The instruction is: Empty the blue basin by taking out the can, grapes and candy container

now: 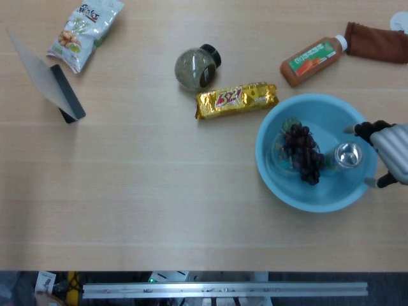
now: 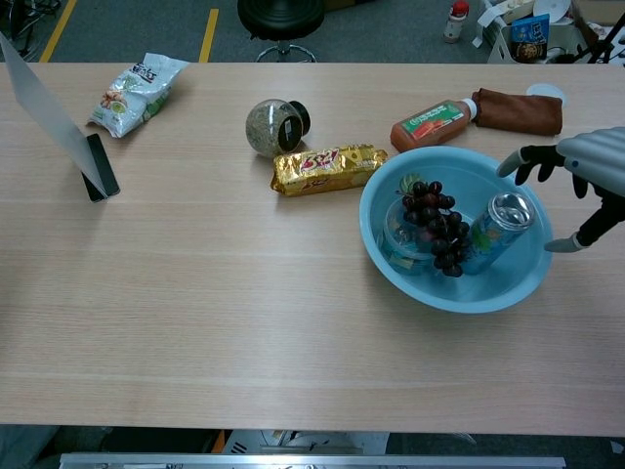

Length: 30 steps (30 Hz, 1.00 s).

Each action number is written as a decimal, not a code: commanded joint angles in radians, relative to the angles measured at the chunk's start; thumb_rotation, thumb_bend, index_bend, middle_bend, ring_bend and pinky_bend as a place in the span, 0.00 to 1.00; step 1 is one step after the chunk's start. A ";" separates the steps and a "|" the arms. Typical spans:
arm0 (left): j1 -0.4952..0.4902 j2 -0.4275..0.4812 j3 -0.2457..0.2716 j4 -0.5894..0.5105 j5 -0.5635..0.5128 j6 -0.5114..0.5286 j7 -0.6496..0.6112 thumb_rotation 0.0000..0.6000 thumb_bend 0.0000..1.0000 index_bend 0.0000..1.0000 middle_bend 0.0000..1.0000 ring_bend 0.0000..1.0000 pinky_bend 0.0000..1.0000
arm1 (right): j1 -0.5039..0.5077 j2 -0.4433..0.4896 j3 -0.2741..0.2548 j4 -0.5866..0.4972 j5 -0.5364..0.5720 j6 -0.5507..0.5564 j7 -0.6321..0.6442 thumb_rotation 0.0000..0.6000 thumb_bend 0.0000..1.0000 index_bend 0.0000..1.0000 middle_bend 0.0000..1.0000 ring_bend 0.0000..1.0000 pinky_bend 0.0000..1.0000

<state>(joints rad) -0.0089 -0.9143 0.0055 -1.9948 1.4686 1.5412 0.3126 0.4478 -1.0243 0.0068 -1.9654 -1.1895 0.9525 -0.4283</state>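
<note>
Three task items lie in the blue basin [image 2: 383, 256], which we read from left to right: the clear candy container [image 2: 400, 242] against the left wall, the dark grapes [image 2: 437, 227] draped partly over it at the centre, and the can [image 2: 498, 231] leaning toward the right wall with its silver top uppermost. Just beyond the basin's right rim we see the right hand [image 2: 576, 181], fingers spread and holding nothing, hovering close to the can but not touching it; the left hand appears in neither view. We judge the can the natural first pick: the hand should come down with fingers either side of the tilted body, below the top, keeping clear of the grapes touching its left flank. Room is tight inside the bowl; the rim stands between hand and can, so we would lift upward before moving away. Open tabletop lies in front of the basin, while the gold biscuit packet [image 2: 327, 168] and orange bottle [image 2: 431, 122] crowd its far side
</note>
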 commanded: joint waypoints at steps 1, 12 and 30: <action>0.001 0.001 0.000 0.003 0.002 0.001 -0.005 1.00 0.27 0.29 0.25 0.21 0.17 | 0.006 -0.026 0.001 0.019 0.019 0.004 -0.009 1.00 0.01 0.23 0.31 0.30 0.49; 0.015 0.010 0.003 0.015 0.009 0.015 -0.026 1.00 0.27 0.29 0.25 0.21 0.17 | 0.034 -0.087 0.002 0.069 0.099 -0.006 -0.027 1.00 0.06 0.23 0.32 0.30 0.49; 0.027 0.018 0.001 0.027 0.016 0.026 -0.048 1.00 0.27 0.29 0.25 0.21 0.17 | 0.073 -0.112 -0.011 0.066 0.153 -0.011 -0.046 1.00 0.13 0.33 0.38 0.35 0.53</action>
<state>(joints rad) 0.0183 -0.8960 0.0068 -1.9678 1.4848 1.5668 0.2647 0.5206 -1.1359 -0.0037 -1.8994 -1.0360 0.9418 -0.4746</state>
